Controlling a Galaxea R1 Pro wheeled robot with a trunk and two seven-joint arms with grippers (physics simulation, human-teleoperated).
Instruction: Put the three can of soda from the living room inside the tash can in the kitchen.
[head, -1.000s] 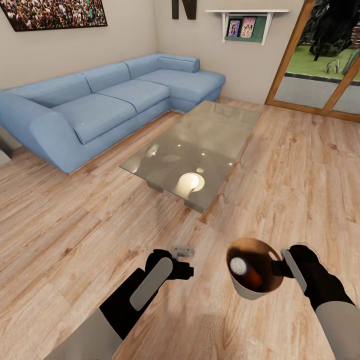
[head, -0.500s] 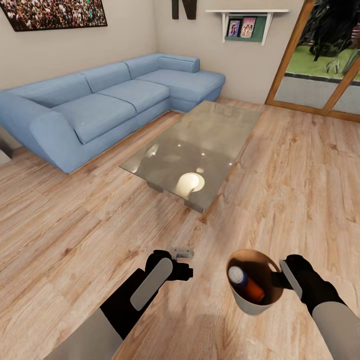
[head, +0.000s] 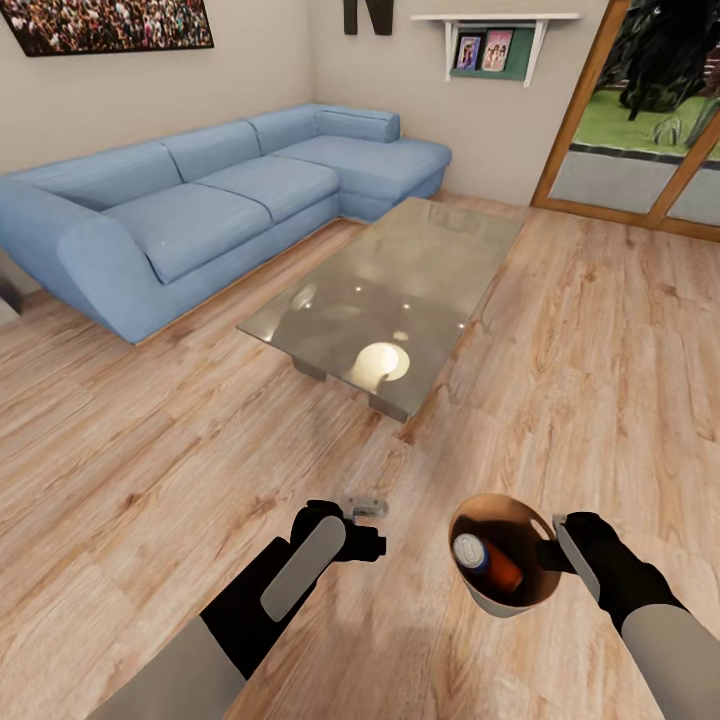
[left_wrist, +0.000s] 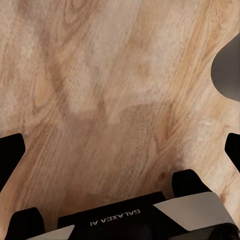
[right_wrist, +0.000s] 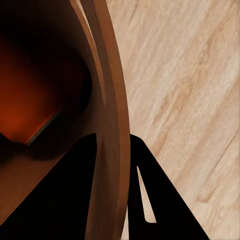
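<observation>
In the head view my right gripper (head: 552, 552) is shut on the rim of the brown-tan tash can (head: 505, 603) and holds it just above the wood floor, tilted. One can of soda (head: 488, 565), orange with a silver top, lies inside it; I cannot tell whether others lie beneath. The right wrist view shows the tash can's rim (right_wrist: 112, 110) pinched between the black fingers (right_wrist: 150, 200), with an orange can of soda (right_wrist: 20, 115) in its dark interior. My left gripper (head: 362, 505) hangs open and empty over bare floor, its fingers (left_wrist: 10, 155) spread wide.
This is the living room. A glass coffee table (head: 390, 290) stands straight ahead, and a blue corner sofa (head: 200, 210) runs along the left wall. A wood-framed glass door (head: 640, 130) is at the back right. Wood floor (head: 600, 330) lies on both sides of the table.
The tash can has sunk a little and tipped in my right gripper, and the can inside has rolled. The view has shifted slightly. The left arm is unchanged.
</observation>
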